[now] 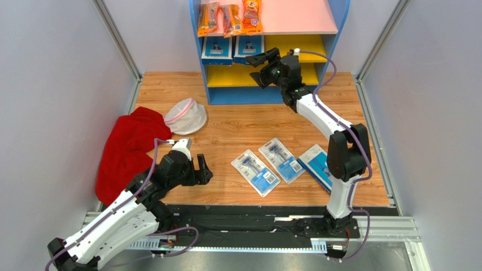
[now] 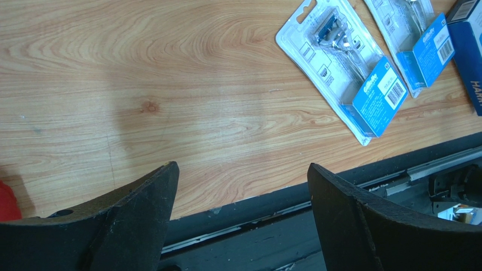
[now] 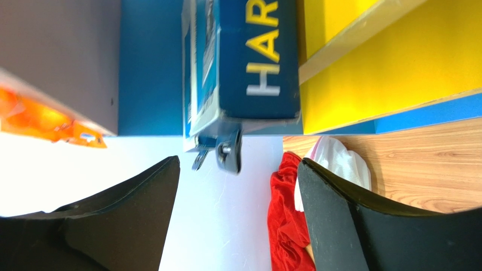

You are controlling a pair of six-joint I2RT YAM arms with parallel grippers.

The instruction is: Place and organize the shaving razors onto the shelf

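At the top centre of the overhead view, the shelf (image 1: 243, 96) is seen with two blue shaving razors (image 1: 216, 49) set side by side on its upper yellow board. Just right of them, the right gripper (image 1: 254, 69) is held with jaws spread and nothing clamped; the nearer pack (image 3: 249, 62) lies just beyond its fingertips. Three more packs (image 1: 282, 160) are laid flat on the table (image 1: 226, 130), lower centre. At lower left, the left gripper (image 1: 205, 170) is held wide open and empty.
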